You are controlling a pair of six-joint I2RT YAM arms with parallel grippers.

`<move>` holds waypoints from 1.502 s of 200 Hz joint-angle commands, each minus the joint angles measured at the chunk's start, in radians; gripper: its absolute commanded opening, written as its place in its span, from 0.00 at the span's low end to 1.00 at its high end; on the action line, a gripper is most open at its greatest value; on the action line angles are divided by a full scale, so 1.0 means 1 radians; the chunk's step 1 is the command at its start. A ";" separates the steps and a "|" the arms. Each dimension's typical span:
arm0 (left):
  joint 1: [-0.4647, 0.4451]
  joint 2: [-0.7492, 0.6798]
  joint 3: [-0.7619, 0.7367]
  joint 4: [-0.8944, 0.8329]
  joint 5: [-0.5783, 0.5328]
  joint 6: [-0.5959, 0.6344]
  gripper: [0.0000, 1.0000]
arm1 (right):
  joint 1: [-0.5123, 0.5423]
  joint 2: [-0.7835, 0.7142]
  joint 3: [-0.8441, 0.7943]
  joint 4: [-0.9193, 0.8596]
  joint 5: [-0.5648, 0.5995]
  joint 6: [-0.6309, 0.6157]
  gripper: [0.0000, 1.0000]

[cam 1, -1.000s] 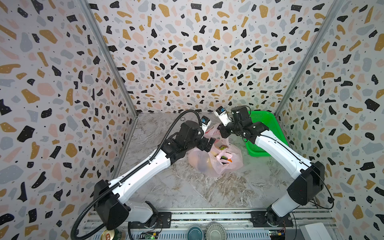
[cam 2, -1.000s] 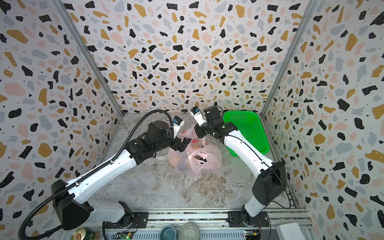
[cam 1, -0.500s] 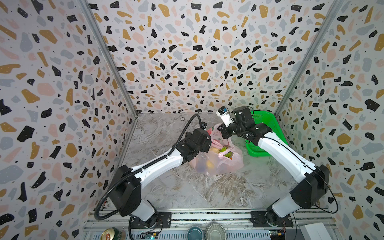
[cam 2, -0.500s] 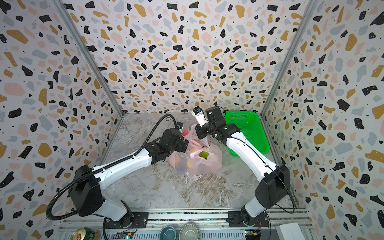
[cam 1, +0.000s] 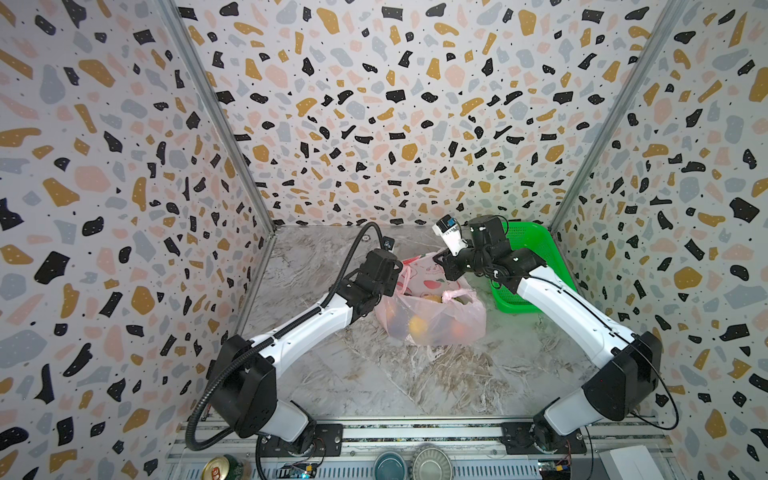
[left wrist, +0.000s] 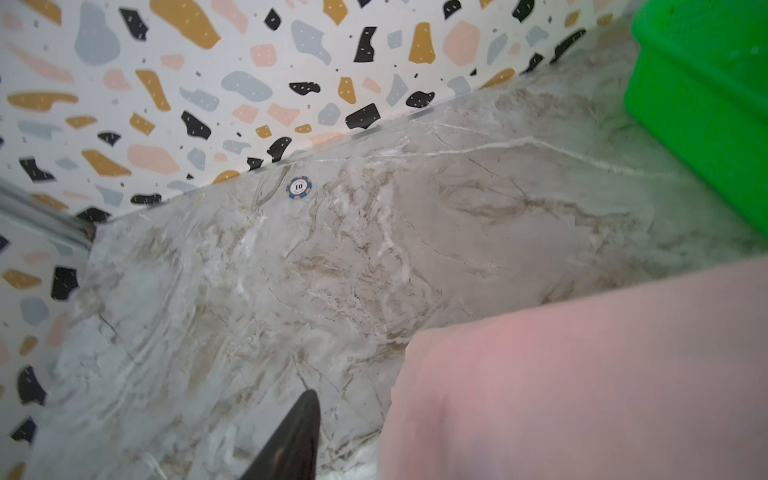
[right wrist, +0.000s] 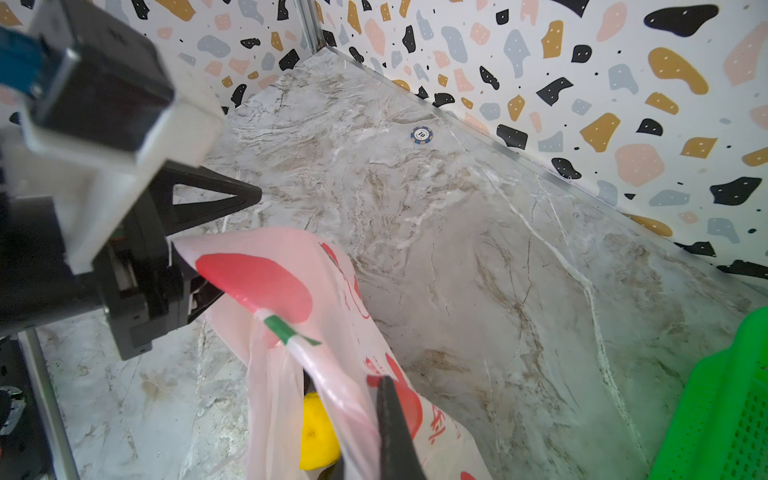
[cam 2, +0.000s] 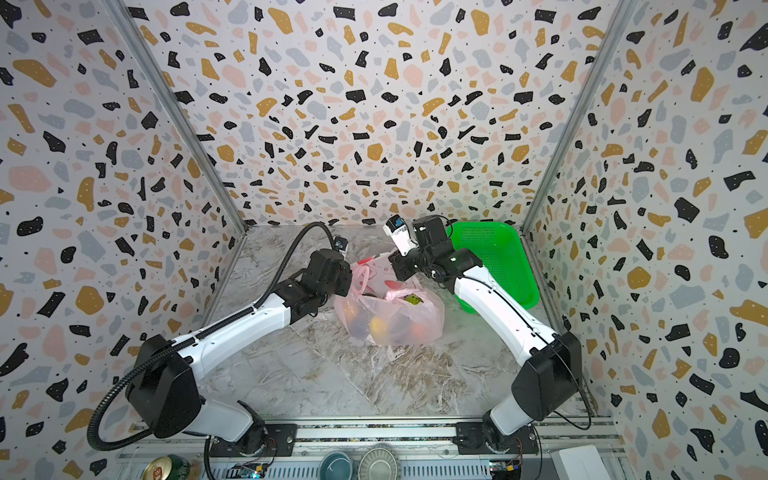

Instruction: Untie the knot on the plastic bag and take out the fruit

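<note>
right gripper [cam 1: 446, 267] — clamped on the rim of the thin translucent pale pink plastic bag [cam 1: 432, 318] | left gripper [right wrist: 235, 245] — jaws apart, straddling the bag's other rim edge | yellow and orange fruit [cam 1: 415, 324] inside the bag | bag sits mid grey marble tabletop [cam 1: 374, 374], near the bright green mesh basket [cam 1: 530, 253]

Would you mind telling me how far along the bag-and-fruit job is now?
Done: the plastic bag looks untied, its mouth gaping in both top views. In hand: the right end effector is shut on one rim edge, and the left end effector has its jaws apart around the opposite edge. Left: all the fruit I can see sits inside the bag; none shows in the green basket.
</note>
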 commanded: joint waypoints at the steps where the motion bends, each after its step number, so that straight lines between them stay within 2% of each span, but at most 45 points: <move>1: 0.024 -0.035 -0.026 -0.052 0.032 0.037 0.29 | -0.018 -0.017 0.015 0.037 0.036 0.011 0.00; 11: 0.024 -0.049 -0.029 -0.052 0.066 0.048 0.25 | -0.019 -0.009 0.018 0.036 0.033 0.010 0.00; 19: 0.025 -0.067 -0.035 -0.047 0.109 0.062 0.34 | -0.019 -0.007 0.021 0.039 0.027 0.011 0.00; 22: 0.026 -0.073 -0.038 -0.044 0.124 0.069 0.41 | -0.019 -0.006 0.022 0.040 0.025 0.013 0.00; 32: 0.026 -0.100 -0.050 -0.034 0.164 0.079 0.75 | -0.019 -0.006 0.025 0.044 0.015 0.018 0.00; 36: 0.026 -0.111 -0.055 -0.029 0.182 0.084 0.86 | -0.020 -0.005 0.025 0.045 0.011 0.019 0.00; 46: 0.026 -0.136 -0.064 -0.018 0.224 0.096 1.00 | -0.019 -0.003 0.028 0.044 0.001 0.022 0.00; 78: 0.027 -0.182 -0.066 0.024 0.336 0.098 1.00 | -0.019 -0.013 0.020 0.050 -0.014 0.036 0.00; 118: 0.024 -0.111 -0.006 0.096 0.447 0.050 0.99 | -0.018 -0.027 0.013 0.060 -0.030 0.047 0.00; 132: 0.016 -0.076 0.021 0.105 0.455 0.041 1.00 | -0.017 -0.024 0.017 0.059 -0.033 0.050 0.00; 170: 0.003 0.003 0.056 0.143 0.330 0.004 1.00 | -0.015 -0.034 0.018 0.073 -0.059 0.055 0.00; 216: 0.008 0.113 0.120 0.106 0.036 -0.038 0.99 | -0.013 -0.073 -0.004 0.077 -0.062 0.056 0.00; 228: 0.021 0.129 0.127 0.084 -0.008 -0.038 0.99 | -0.014 -0.083 -0.009 0.072 -0.056 0.052 0.00; 277: 0.103 0.171 0.115 0.031 -0.023 -0.050 1.00 | -0.013 -0.094 -0.032 0.077 -0.067 0.045 0.00; 300: 0.110 0.184 0.115 0.018 0.013 -0.024 0.86 | -0.016 -0.084 -0.039 0.088 -0.070 0.042 0.00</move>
